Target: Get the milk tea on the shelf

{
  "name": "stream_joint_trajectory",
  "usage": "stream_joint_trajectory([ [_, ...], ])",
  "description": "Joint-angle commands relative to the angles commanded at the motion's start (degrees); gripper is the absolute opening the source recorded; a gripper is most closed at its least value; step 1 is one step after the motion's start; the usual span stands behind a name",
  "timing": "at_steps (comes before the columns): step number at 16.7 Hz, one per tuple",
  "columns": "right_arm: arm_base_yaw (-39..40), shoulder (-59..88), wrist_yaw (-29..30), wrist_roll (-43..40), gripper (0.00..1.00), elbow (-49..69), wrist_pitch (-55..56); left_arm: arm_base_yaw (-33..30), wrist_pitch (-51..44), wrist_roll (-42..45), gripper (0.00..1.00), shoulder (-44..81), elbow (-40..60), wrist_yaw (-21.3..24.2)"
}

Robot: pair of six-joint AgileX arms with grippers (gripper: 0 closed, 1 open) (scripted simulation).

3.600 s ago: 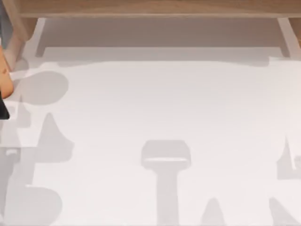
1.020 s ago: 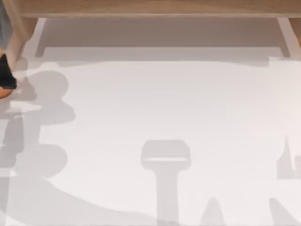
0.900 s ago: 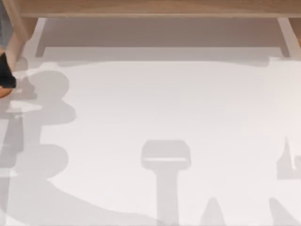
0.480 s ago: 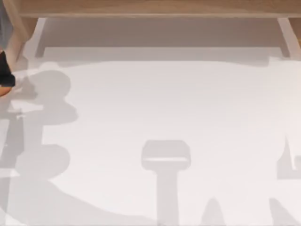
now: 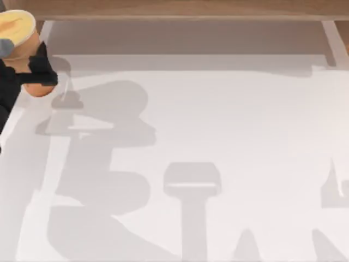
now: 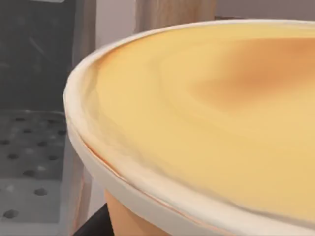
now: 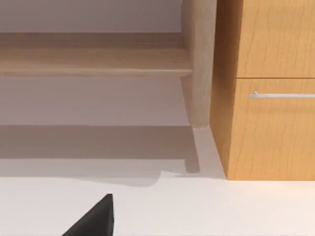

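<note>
The milk tea is a tapered orange-tan cup with a pale yellow-cream top, lifted off the table at the far left, just in front of the shelf. My left gripper is shut around the cup's lower side, one black finger showing on its right. The cup's cream top looms close in the left wrist view, with a dark fingertip beneath its rim. The shelf is a long light wooden board across the far edge. A black tip of my right gripper shows in the right wrist view.
A slanted wooden shelf post stands by an orange-brown cabinet with a silver drawer handle. The shelf board runs left from that post. White tabletop spreads before the shelf, crossed by arm shadows.
The left gripper and the cup have moved right into the top view and toward the shelf, the cup's top now showing. Their shadow on the table has spread to the right.
</note>
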Motion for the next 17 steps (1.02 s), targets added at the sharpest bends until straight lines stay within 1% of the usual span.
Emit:
stream_joint_trajectory([
  [5, 0.0, 0.0, 0.0, 0.0, 1.0, 0.0, 0.0, -14.82, -3.66, -6.33, 0.0, -2.92, 3.77, -9.34],
  [10, 0.0, 0.0, 0.0, 0.0, 1.0, 0.0, 0.0, -27.71, -12.77, -9.65, 0.0, -4.08, 14.84, -19.57],
  [13, 0.0, 0.0, 0.0, 0.0, 1.0, 0.0, 0.0, -32.71, -21.24, -9.13, 0.0, -3.45, 24.33, -25.58],
  [17, 0.0, 0.0, 0.0, 0.0, 1.0, 0.0, 0.0, -36.2, -34.63, -6.2, 0.0, -1.01, 37.6, -32.66],
])
